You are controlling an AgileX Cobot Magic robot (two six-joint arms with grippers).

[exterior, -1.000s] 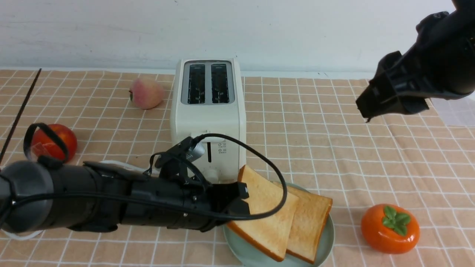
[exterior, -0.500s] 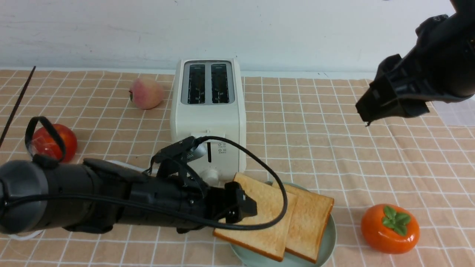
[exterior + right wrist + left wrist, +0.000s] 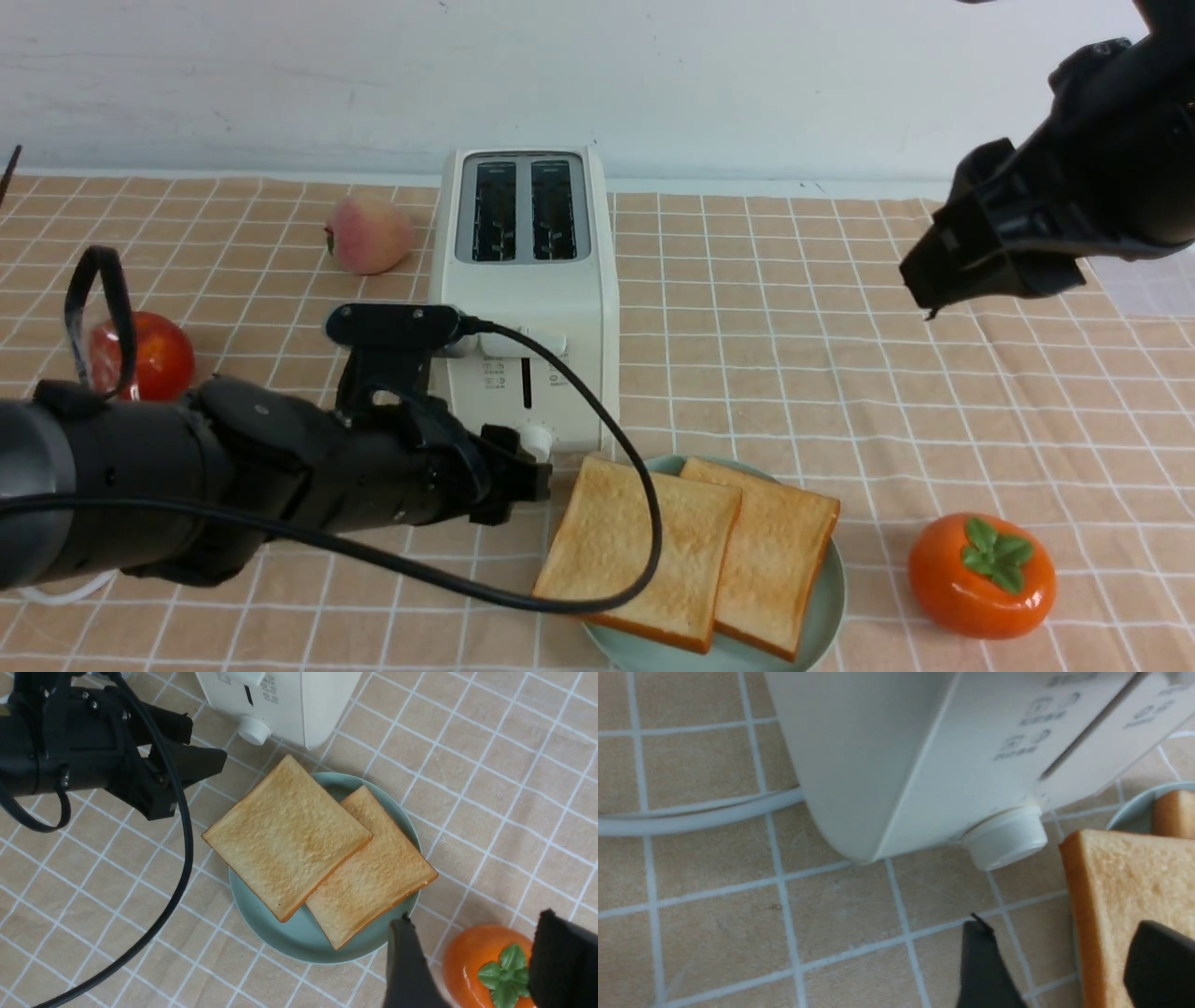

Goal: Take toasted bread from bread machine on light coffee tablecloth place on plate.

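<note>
Changed: left gripper (image 3: 523,481) has let go and drawn back off the near slice, which has sunk from its propped tilt to lie flatter; the release looks done.
Left fingers: spread, nothing between them, just beside the bread.
Right fingers: spread and empty, well apart from the plate, for right gripper (image 3: 472,952).
Near slice: toast (image 3: 644,551) on the plate, overhanging its rim toward ten o'clock in the front view and lapping the other slice.
Other slice: second toast (image 3: 780,560) on the plate's three o'clock side, poking slightly over the rim.
Plate: pale blue-green dish (image 3: 299,935), holding both slices, at five o'clock from the toaster.
Toaster: bread machine (image 3: 523,280), both slots without bread.
Cloth: tan grid tablecloth (image 3: 747,373) under everything.
Tomato-like fruit: orange one (image 3: 982,574), beyond the plate at three o'clock.
Judgement: placing seems complete; the arms likely need only retreat, without nudging the overhanging corner.
</note>
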